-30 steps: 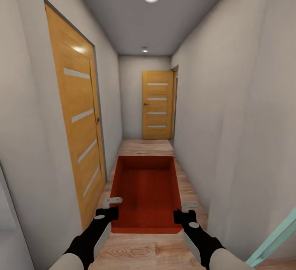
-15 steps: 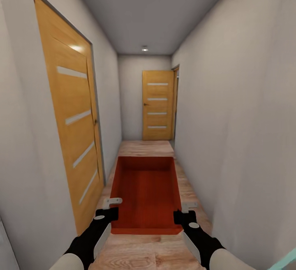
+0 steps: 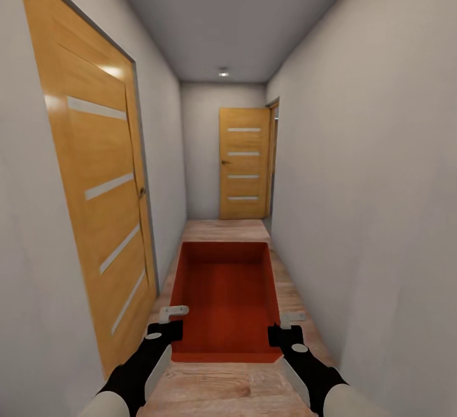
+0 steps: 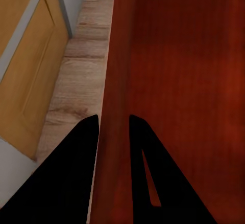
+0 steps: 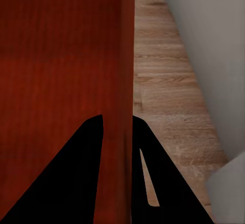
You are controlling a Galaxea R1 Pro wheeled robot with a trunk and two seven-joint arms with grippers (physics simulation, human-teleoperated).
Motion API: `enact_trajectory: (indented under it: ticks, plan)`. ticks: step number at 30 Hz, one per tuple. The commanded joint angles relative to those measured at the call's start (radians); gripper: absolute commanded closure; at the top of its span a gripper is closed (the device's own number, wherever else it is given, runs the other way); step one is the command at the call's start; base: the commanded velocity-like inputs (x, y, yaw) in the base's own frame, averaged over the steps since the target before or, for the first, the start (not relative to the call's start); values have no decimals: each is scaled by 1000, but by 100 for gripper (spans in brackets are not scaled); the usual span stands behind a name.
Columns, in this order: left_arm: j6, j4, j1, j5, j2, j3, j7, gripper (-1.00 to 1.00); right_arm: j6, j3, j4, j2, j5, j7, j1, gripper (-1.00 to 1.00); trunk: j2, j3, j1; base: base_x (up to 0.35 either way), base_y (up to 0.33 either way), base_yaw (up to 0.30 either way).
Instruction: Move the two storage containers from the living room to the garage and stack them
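Two tan doors (image 3: 95,176) line a narrow, apparently wood-plank-floored hallway (image 3: 225,230).

head: looks down corridor | wrists: close along container (image 3: 225,296) walls, shared

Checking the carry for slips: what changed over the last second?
The robot rolled forward down the hallway; the left door looms nearer. The bin sits unchanged between the left end effector and right end effector, each clamped on a side wall.

left tool (image 4: 113,127) clamping red bin wall (image 4: 115,70), wood floor (image 4: 76,91)
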Motion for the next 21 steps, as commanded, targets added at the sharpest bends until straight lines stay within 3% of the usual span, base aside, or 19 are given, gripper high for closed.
enact_trajectory:
  ticks: [1,11,21]
  plan:
    - [8,-1,0,-1,64,64,37,100,-2,-8,-11,0,-3,0,-2,100,-1,-2,1,323,0,0]
    - [8,-1,0,-1,64,64,37,100,-2,-8,-11,0,-3,2,-2,100,-1,-2,1,323,0,1]
    - [8,-1,0,-1,64,64,37,100,-3,-8,-11,-1,-4,1,-2,100,-1,-2,1,323,0,120]
